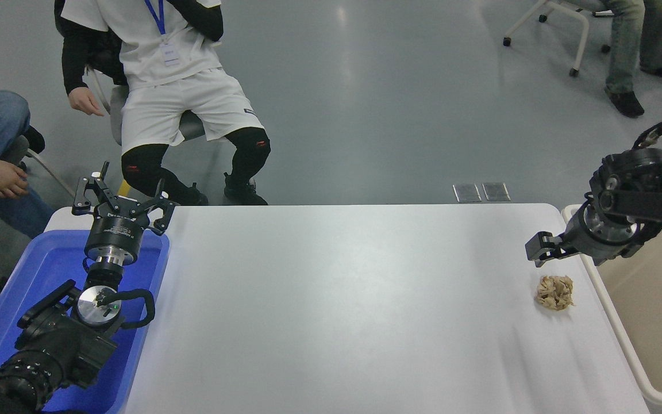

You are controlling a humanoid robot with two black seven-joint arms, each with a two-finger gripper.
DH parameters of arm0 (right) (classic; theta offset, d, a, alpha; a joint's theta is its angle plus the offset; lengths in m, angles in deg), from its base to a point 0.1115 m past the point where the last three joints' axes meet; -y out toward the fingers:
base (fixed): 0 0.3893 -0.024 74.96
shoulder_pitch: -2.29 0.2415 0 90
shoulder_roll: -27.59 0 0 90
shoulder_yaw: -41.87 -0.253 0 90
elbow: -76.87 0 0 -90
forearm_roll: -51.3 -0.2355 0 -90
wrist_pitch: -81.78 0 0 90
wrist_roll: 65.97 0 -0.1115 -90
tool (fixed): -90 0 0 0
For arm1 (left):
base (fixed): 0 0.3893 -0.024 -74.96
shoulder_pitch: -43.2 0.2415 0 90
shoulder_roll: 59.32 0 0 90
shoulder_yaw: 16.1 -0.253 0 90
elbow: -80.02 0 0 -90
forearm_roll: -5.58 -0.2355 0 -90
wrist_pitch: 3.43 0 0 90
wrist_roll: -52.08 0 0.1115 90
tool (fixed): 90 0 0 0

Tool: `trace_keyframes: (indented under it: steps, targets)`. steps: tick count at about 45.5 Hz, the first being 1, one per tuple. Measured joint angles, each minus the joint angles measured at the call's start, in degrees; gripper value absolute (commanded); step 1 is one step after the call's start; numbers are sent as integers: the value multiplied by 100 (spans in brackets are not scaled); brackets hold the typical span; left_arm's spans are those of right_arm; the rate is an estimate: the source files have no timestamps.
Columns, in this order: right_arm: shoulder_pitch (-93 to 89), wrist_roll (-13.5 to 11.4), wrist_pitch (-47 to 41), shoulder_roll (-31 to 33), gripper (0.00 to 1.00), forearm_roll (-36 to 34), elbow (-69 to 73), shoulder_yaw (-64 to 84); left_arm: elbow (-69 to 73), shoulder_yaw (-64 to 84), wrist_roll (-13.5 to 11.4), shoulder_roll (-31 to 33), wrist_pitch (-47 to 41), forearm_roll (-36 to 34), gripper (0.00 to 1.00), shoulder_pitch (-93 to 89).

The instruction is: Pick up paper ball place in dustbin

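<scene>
The paper ball [554,292], a small tan crumpled wad, lies on the white table [337,299] near its right edge. The dustbin [614,323], a cream tub with a white rim, stands just right of the table and is partly cut off by the picture's edge. My right gripper [569,255] comes in from the right edge. It hangs open and empty just above and behind the ball, over the table's right edge and the bin's rim. My left gripper [121,200] is parked open over the blue tub at the lower left.
A bright blue tub [43,270] stands at the table's left end under the left arm. A person in white shorts [181,109] sits beyond the far left corner. Another person's hand [3,178] shows at the left edge, legs at top right.
</scene>
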Motion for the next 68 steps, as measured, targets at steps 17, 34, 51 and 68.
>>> trace_keyframes:
  steps: [17, 34, 51, 68]
  targets:
    - [-1078, 5, 512, -47, 100, 114, -960, -304, 0, 5, -7, 0, 0, 6, 99, 0]
    - [-1689, 23, 1335, -104, 100, 126, -1258, -843, 0, 6, -8, 0, 0, 2, 99, 0]
    - [-2098, 26, 1793, -402, 100, 78, -1676, -1206, 1, 6, -8, 0, -1, 2, 99, 0]
    - [-2537, 24, 2070, -806, 100, 76, -2297, -1267, 1, 6, -8, 0, -1, 3, 99, 0]
